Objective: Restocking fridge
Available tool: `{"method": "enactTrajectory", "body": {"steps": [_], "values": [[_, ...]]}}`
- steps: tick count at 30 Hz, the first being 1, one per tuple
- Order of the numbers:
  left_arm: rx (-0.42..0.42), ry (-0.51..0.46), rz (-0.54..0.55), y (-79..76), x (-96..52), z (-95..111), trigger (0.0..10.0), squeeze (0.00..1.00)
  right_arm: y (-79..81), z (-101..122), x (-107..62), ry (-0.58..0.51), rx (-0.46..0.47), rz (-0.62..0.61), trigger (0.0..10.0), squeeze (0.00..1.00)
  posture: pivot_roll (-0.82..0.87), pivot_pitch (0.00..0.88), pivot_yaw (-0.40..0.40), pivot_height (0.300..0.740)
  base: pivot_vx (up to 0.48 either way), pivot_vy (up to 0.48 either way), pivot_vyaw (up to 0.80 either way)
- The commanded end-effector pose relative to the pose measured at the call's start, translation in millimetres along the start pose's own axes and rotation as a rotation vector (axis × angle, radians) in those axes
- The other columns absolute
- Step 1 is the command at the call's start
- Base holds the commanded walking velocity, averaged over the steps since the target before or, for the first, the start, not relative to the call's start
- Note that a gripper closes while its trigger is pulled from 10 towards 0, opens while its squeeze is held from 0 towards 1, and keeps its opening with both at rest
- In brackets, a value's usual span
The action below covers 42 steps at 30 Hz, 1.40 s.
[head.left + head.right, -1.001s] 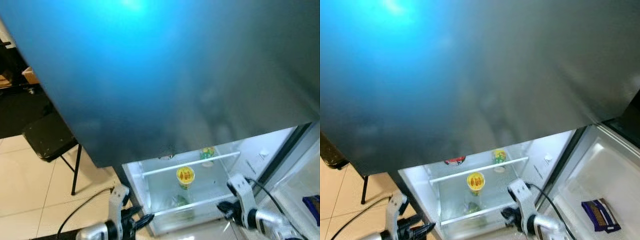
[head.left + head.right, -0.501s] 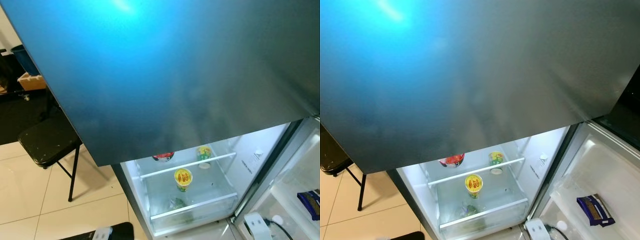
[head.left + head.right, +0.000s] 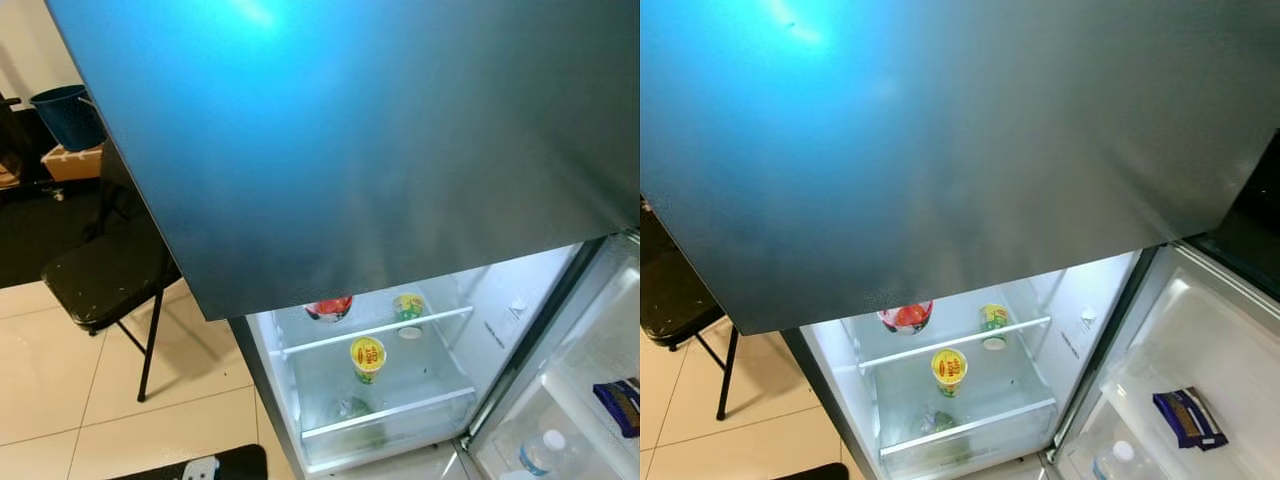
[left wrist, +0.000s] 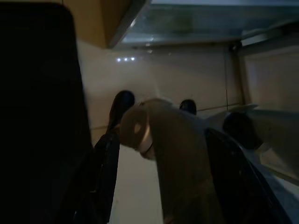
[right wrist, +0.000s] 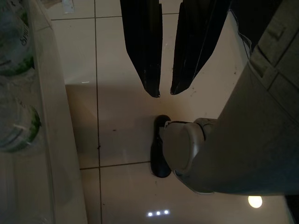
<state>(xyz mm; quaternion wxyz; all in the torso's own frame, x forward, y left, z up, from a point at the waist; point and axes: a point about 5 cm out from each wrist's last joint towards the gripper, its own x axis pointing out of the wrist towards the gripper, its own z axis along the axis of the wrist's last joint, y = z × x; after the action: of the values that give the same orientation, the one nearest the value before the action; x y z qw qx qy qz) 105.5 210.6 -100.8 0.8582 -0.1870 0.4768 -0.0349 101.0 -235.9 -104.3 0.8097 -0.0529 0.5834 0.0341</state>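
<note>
Your fridge [image 3: 470,330] stands open in front of you, lower compartment lit, its door [image 3: 1210,340] swung out to your right. Nothing to restock is in either gripper: the right gripper [image 5: 165,91] hangs pointing at the tiled floor [image 5: 117,130] with its fingers nearly together and nothing between them, and the left wrist view is too dark to tell how the left gripper's jaws stand. So my reading is that the step in hand is fetching an item — not placing one.

Before you turn away, note what is already stocked. On the glass shelf [image 3: 375,333] sit a red-and-white bowl [image 3: 328,307] and a green cup [image 3: 408,306]; below it a yellow-lidded cup [image 3: 368,354] and a green packet [image 3: 350,408]. The open room is on the lower level to the right of the yellow-lidded cup, and on the shelf between bowl and cup.

Mind the edges. The closed upper door [image 3: 380,140] overhangs the opening, so come in low under its bottom edge. The open door carries a blue packet [image 3: 1188,418] and a bottle [image 3: 1118,458] in its bins; the right gripper hangs just beside those bottles [image 5: 16,121], so swing it away from the door. A black folding chair [image 3: 105,280] stands to your left on the floor, near the fridge's side — leave it room when you step.
</note>
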Motion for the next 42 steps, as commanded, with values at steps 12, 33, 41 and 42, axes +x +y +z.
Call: {"method": "enactTrajectory", "body": {"steps": [12, 33, 41, 42], "values": [[-0.011, 0.041, 0.007, 0.4, -3.1, -14.2, 10.0, 0.00, -3.6, 5.1, -0.1, 0.002, -0.022, -0.012, 10.0, 0.00, -0.07, 0.000, -0.014, 0.740, -0.326, 0.000, 0.00], [-0.021, 0.041, 0.003, -1.7, -2.5, -16.1, 10.0, 0.00, -0.7, 1.9, 0.3, 0.012, -0.018, -0.001, 10.0, 0.00, -0.07, 0.000, -0.009, 0.740, -0.351, 0.000, 0.00], [-0.020, 0.043, 0.003, -1.7, -2.5, -16.5, 10.0, 0.00, 0.0, 1.4, 0.3, 0.015, -0.019, 0.001, 10.0, 0.00, -0.08, 0.000, -0.008, 0.740, -0.358, 0.000, 0.00], [-0.020, 0.043, 0.003, -1.7, -2.6, -16.6, 10.0, 0.00, 0.0, 1.3, 0.3, 0.015, -0.019, 0.001, 10.0, 0.00, -0.08, 0.000, -0.008, 0.740, -0.356, 0.000, 0.00]]}}
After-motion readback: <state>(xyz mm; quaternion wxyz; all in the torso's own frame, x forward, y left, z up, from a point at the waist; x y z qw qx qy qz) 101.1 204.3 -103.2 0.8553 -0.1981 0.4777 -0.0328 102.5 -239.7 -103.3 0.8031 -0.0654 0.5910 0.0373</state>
